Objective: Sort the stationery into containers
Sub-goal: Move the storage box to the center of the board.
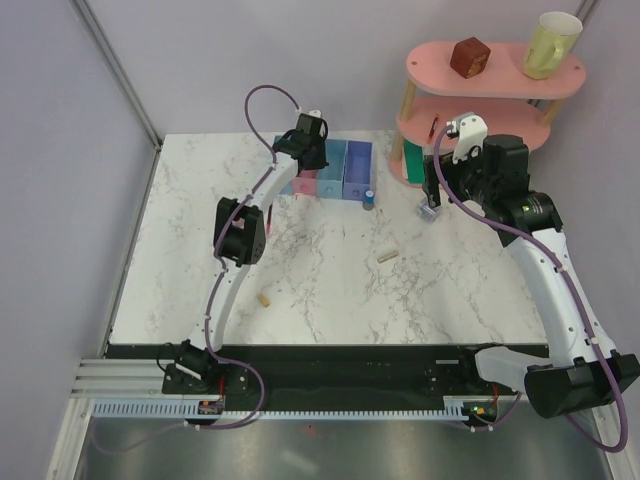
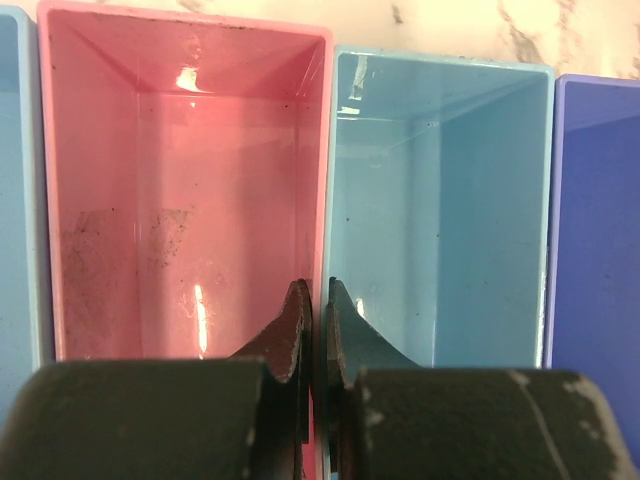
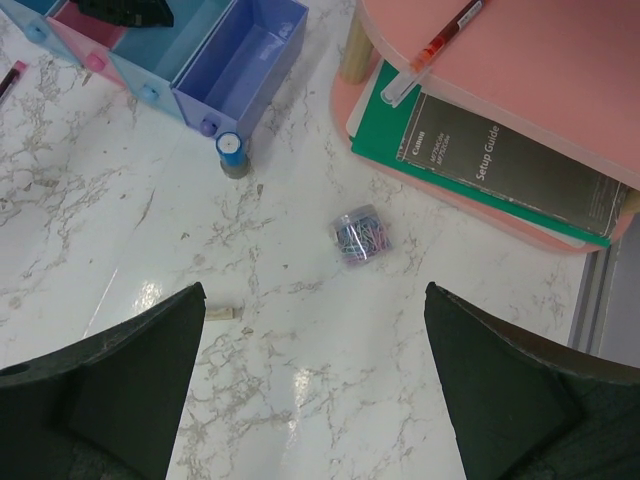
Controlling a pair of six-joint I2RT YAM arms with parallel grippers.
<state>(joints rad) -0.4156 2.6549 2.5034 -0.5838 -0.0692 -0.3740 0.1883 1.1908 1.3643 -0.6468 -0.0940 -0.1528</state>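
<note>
Top view: left gripper (image 1: 305, 150) hangs over the row of bins (image 1: 345, 165) at the far side of the table (image 1: 200, 250). Right gripper (image 1: 432, 200) points more forward than down, right of the bins, near the pink shelf (image 1: 480, 75). Blue cylinder (image 1: 369, 199) stands upright just in front of the bins' right end. A beige piece (image 1: 388, 254) lies well in front of the bins, a bit right. The second beige piece (image 1: 264, 297) is farther toward the arms, left of the bins' middle. Brown cube (image 1: 468, 57) and yellow mug (image 1: 550, 43) sit on the shelf top.

Left wrist: jaws pinched together on the wall between the pink bin (image 2: 190, 200) and the light blue bin (image 2: 440, 200). The purple-blue bin (image 2: 600, 220) is at the right.

Right wrist: jaws spread wide, gripping nothing. The clear round tub (image 3: 360, 238), full of paper clips, sits on the table right of the bins, between them and the shelf. The beige piece lies just beside the left finger. The red pen (image 3: 440, 45) lies on the shelf's middle tier and a booklet (image 3: 500, 160) on the lower tier.
</note>
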